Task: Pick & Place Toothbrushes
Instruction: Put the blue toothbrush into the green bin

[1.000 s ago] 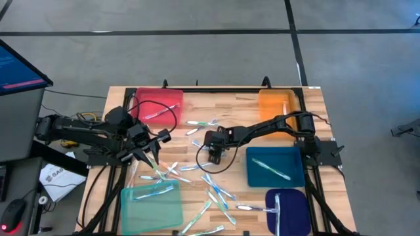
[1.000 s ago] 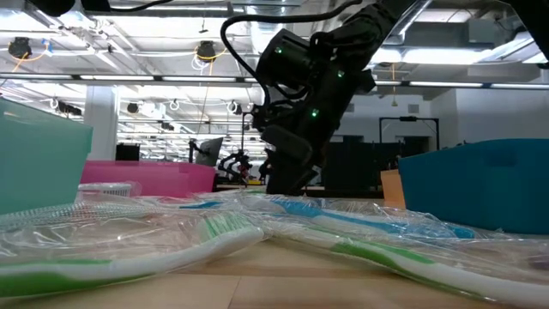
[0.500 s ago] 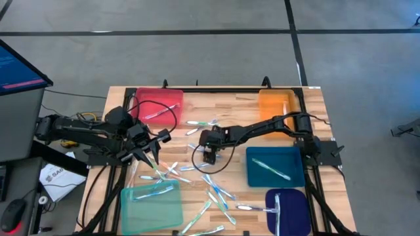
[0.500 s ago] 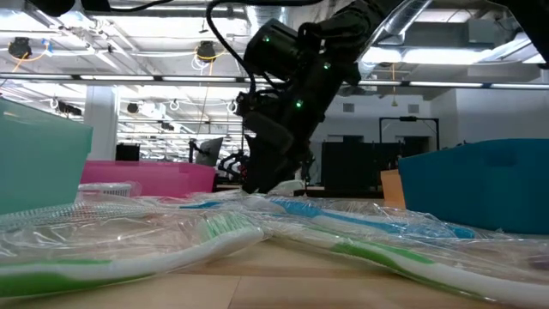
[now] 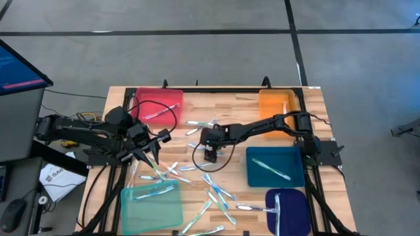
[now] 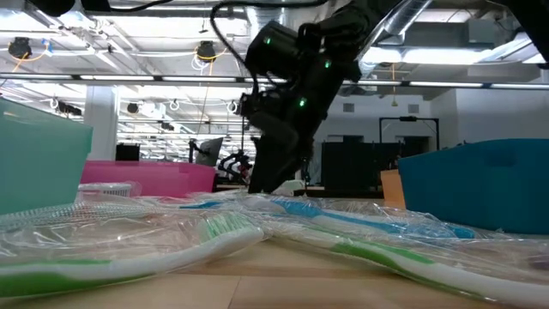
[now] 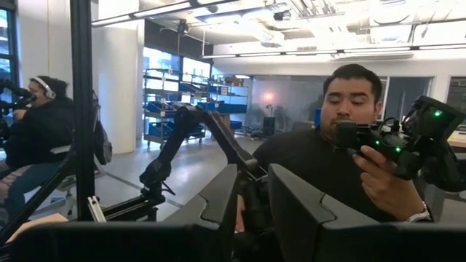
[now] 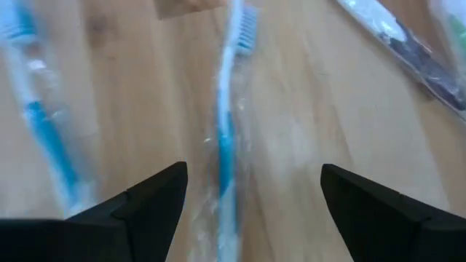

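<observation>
Several wrapped toothbrushes (image 5: 209,190) lie scattered on the wooden table. My right gripper (image 5: 209,156) hangs open just above the table's middle, pointing steeply down. In the right wrist view its fingers stand either side of a blue-and-white toothbrush (image 8: 227,124) that lies flat on the wood, and they do not touch it. Another blue one (image 8: 44,131) lies beside it. My left gripper (image 5: 156,149) waits raised at the table's left, its fingers (image 7: 218,207) slightly apart with nothing between them.
Coloured trays ring the table: red (image 5: 172,98), orange (image 5: 272,111), blue (image 5: 292,157), teal (image 5: 134,210) and purple (image 5: 295,216), each with a toothbrush or two inside. A black cable (image 5: 195,157) loops by my right gripper. A person shows beyond the table (image 7: 349,145).
My right gripper has moved a little toward the table's left edge and risen slightly above the toothbrushes.
</observation>
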Action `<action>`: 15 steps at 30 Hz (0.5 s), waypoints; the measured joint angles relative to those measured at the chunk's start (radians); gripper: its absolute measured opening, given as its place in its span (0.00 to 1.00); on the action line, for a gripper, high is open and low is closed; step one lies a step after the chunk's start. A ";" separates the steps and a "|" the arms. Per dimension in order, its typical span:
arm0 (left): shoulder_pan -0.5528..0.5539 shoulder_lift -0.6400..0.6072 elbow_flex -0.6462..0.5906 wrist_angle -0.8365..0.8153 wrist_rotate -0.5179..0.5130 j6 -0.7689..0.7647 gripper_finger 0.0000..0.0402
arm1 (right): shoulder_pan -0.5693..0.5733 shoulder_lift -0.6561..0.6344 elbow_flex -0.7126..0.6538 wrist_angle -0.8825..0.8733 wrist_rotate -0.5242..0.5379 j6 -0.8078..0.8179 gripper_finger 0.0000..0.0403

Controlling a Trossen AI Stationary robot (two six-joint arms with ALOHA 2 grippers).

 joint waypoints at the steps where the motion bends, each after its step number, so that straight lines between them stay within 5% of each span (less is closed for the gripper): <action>1: 0.000 0.000 0.000 0.000 -0.002 0.001 0.18 | 0.003 -0.014 0.001 0.004 0.000 -0.007 0.77; 15: 0.000 0.000 0.000 0.000 -0.010 0.011 0.18 | 0.028 -0.027 0.003 0.006 -0.020 -0.088 0.78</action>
